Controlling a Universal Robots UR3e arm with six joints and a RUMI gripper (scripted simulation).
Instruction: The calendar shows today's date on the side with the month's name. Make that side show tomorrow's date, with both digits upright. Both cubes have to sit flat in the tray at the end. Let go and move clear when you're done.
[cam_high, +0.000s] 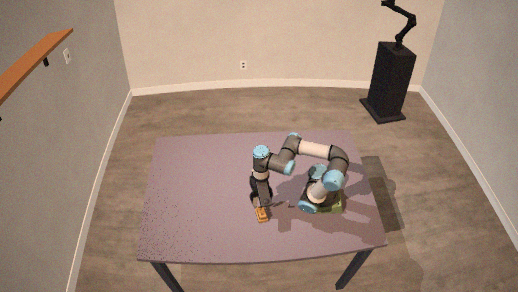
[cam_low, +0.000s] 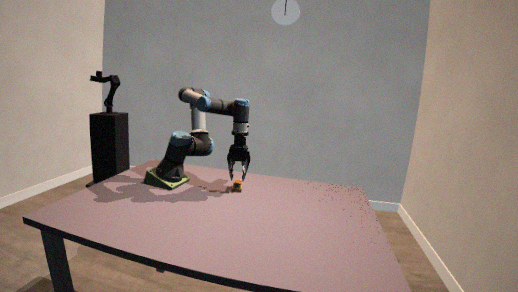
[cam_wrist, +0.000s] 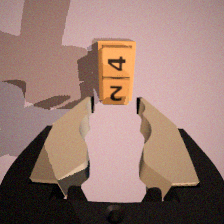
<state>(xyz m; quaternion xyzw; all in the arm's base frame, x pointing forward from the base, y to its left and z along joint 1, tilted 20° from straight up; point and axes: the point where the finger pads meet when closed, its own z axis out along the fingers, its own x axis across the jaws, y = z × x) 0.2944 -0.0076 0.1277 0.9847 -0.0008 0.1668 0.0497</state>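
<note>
The orange calendar sits on the purple table, small in the top view (cam_high: 261, 215) and the exterior view (cam_low: 237, 186). In the wrist view its two cubes stand in a row. The far cube (cam_wrist: 117, 59) shows a 4. The near cube (cam_wrist: 116, 92) shows a digit turned on its side that looks like a 2. I cannot make out the tray or the month's name. My gripper (cam_wrist: 115, 98) hangs just above the near cube, fingers apart with nothing between them. It also shows in the top view (cam_high: 261, 202) and the exterior view (cam_low: 238, 175).
The arm's green base (cam_high: 327, 204) stands on the table to the right of the calendar. A black pedestal (cam_high: 391, 82) with a dark arm figure stands on the floor at the back right, away from the table.
</note>
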